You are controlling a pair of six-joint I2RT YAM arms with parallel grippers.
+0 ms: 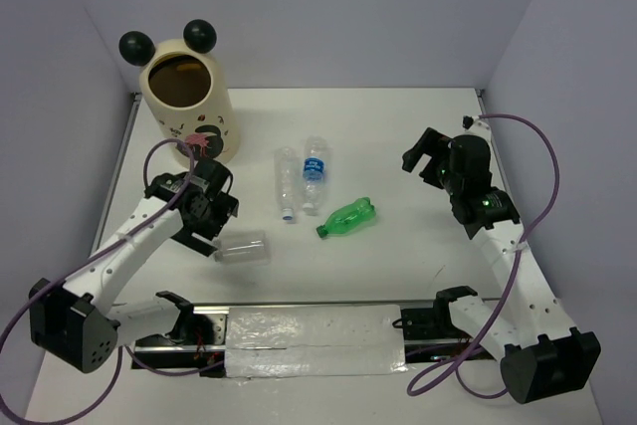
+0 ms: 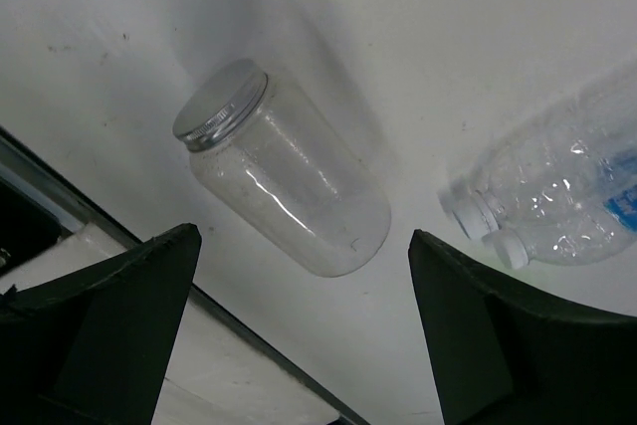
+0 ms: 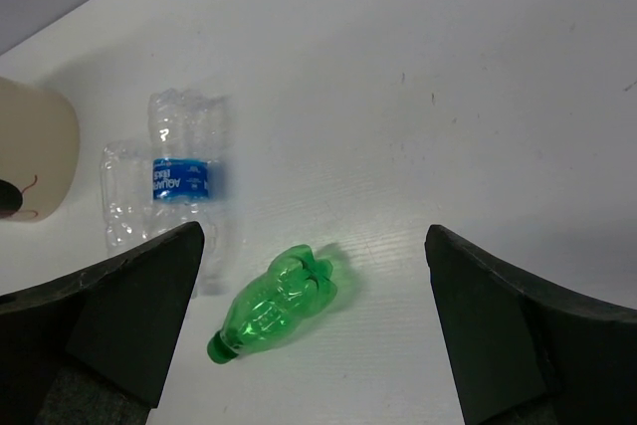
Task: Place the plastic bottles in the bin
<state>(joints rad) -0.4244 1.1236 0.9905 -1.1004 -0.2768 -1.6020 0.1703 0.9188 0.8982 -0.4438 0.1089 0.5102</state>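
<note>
The left gripper [image 2: 304,241] hangs over the short wide clear bottle [image 2: 289,191], fingers [image 2: 109,316] spread wide and holding nothing. The bottle lies on its side on the white table [image 1: 418,126]. In the left wrist view its silver screw cap [image 2: 221,104] points to 10 o'clock and its base to 4 o'clock. It sits above the fingertips in that view, in the gap's line but not yet between them, touching neither finger.

The step in hand looks like the first pickup. The bottle lies slantwise to the closing line, so a slight wrist turn would bring the fingers square across its body. The arm then needs to advance and drop until the fingers straddle the middle, clear of the cap. The wall is smooth and round, so an off-centre pinch could send it rolling.

In the top view the cream bin [image 1: 187,97] stands at 11 o'clock from the left gripper, open mouth up. The carry needs a lift high enough to clear its rim.

The slim clear bottle [image 1: 287,183] and the blue-labelled bottle [image 1: 316,174] lie side by side at the table's centre. The green bottle [image 1: 348,218] lies just at their 4 o'clock. The right gripper [image 3: 315,236] hovers off to the right of the green bottle, also wide open and empty.
</note>
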